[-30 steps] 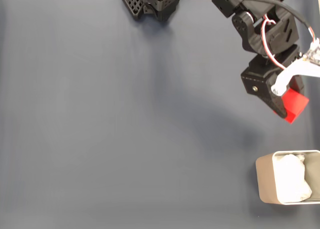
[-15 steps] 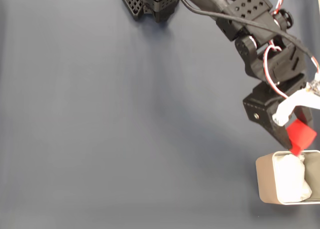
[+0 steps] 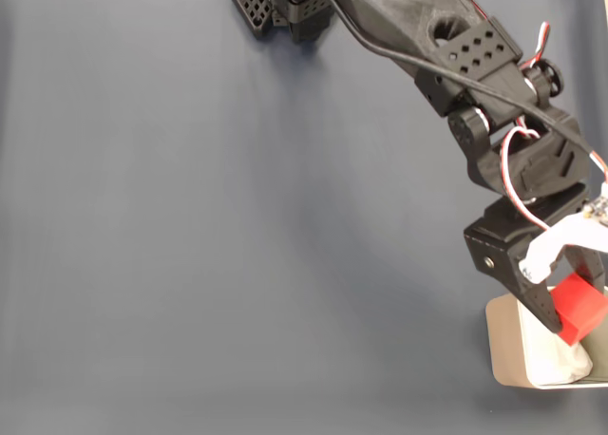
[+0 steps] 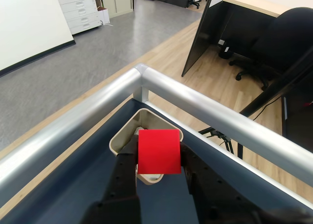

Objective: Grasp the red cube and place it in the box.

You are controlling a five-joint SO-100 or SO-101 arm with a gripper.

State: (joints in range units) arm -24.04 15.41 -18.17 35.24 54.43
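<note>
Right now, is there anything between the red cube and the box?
Nothing solid. In the wrist view the gripper holds the red cube directly before the box; the fixed view shows it over the opening.

Beyond a silver rail (image 4: 88,109) lie grey carpet (image 4: 73,50), wood flooring (image 4: 171,50), white drawers (image 4: 78,11) and a black office chair (image 4: 276,43).

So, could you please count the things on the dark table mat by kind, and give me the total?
Red cube: 1, held in the closed jaws above the box
Beige box: 1, with a crumpled white item inside
Total: 2
</note>
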